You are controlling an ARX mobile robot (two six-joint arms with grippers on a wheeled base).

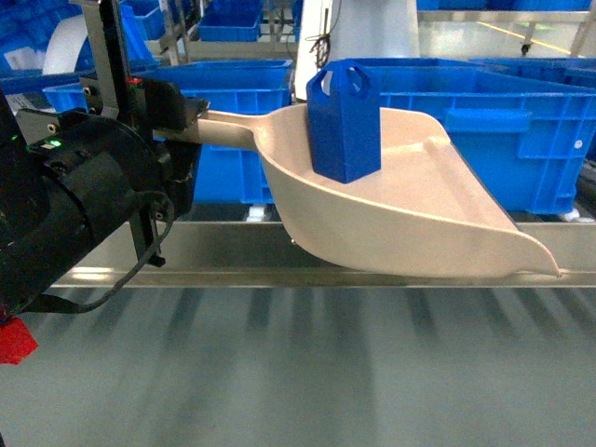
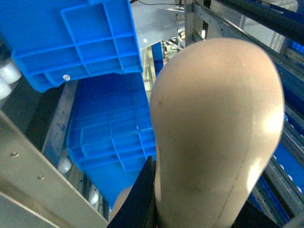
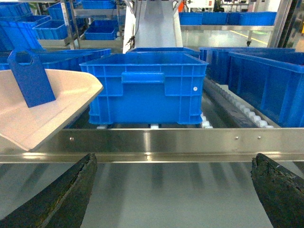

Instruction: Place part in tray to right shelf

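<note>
One part (image 1: 344, 121) upright in tray (image 1: 419, 219), handle in left gripper (image 1: 182, 116); right gripper (image 3: 173, 190) wide; no readable writing

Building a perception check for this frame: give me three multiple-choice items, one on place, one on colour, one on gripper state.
1. Where is the part?
A. on the shelf rail
B. standing in the tray
C. inside a crate

2. What colour is the tray?
A. pale beige
B. blue
C. black

3. How is the right gripper?
A. shut on the part
B. shut on the tray handle
C. open, holding nothing

Answers: 1 B, the part stands upright on the tray's floor, above the right shelf rail. 2 A, its beige shell shows in all views against the blue crates. 3 C, the right wrist view shows both fingers spread wide with only the rail between them.
</note>
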